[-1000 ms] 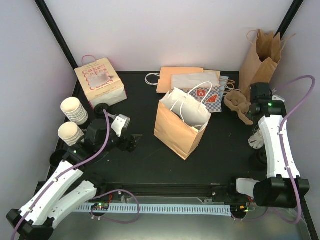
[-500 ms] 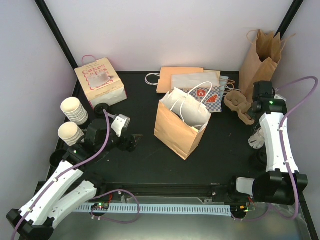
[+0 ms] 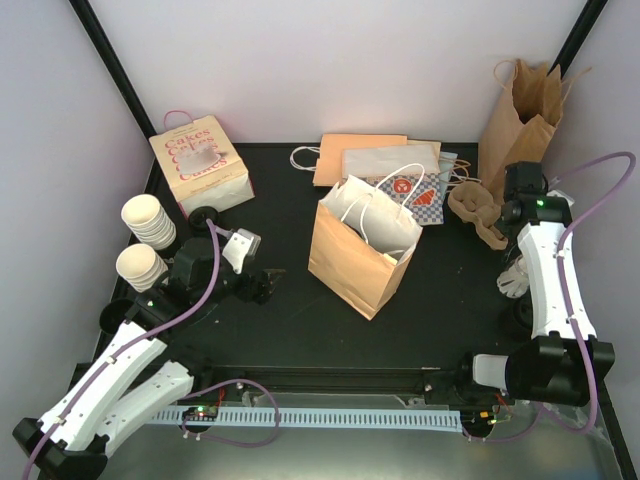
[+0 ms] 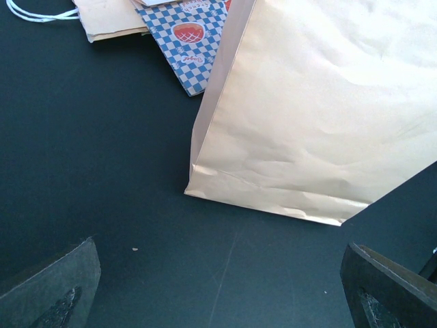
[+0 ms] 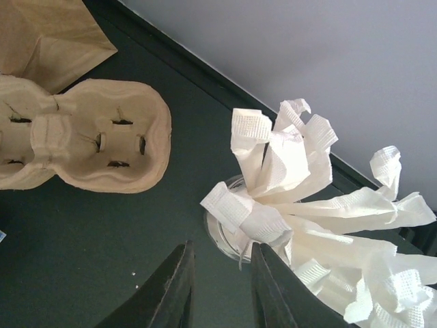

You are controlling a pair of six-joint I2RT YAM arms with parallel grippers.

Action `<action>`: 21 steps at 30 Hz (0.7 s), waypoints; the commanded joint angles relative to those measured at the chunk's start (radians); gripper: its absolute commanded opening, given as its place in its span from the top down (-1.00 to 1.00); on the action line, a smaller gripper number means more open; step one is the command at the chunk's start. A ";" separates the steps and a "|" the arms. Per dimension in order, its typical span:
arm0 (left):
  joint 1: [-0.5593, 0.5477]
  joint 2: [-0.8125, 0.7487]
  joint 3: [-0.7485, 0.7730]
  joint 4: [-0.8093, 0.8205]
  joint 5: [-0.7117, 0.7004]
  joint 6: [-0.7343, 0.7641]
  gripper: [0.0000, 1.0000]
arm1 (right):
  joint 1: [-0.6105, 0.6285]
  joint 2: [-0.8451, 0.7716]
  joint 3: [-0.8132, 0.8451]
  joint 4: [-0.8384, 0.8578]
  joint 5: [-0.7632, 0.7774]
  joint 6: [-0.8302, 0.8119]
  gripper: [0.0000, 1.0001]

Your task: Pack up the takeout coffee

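Observation:
No cream cup with a black lid shows clearly. A black round lid [image 3: 204, 216] lies by the cake box; I cannot tell whether a cup is under it. An open brown paper bag [image 3: 365, 245] with white handles stands mid-table and takes up the upper right of the left wrist view [image 4: 321, 116]. My left gripper [image 3: 262, 287] is open wide and empty, low over the table, facing the bag's base [image 4: 218, 263]. My right gripper [image 5: 222, 249] is narrowly open and empty, just above the table beside a glass of napkins [image 5: 300, 198].
A pink-lettered cake box [image 3: 200, 165] stands back left, with two stacks of lidless cream cups [image 3: 148, 220] beside it. Flat bags [image 3: 385, 160] lie at the back, a tall brown bag [image 3: 520, 115] back right. A pulp cup carrier [image 3: 478, 210] [image 5: 82, 137] lies near the napkins [image 3: 512, 280].
The right arm has shifted slightly and its cable has swung outward. The left arm and the bag have not moved.

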 commanded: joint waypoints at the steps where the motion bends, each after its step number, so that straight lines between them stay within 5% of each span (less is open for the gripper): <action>1: 0.008 -0.008 -0.003 0.022 0.013 0.013 -0.97 | -0.007 -0.005 -0.015 0.010 0.055 0.028 0.47; 9: 0.007 -0.010 -0.004 0.022 0.012 0.013 -0.98 | -0.007 -0.007 -0.025 0.013 0.077 0.033 0.64; 14: 0.007 -0.010 -0.004 0.023 0.013 0.013 -0.97 | -0.007 -0.008 -0.009 -0.004 0.082 0.038 0.96; 21: 0.007 -0.007 -0.004 0.023 0.012 0.013 -0.97 | -0.008 -0.016 0.053 -0.054 0.067 0.033 0.98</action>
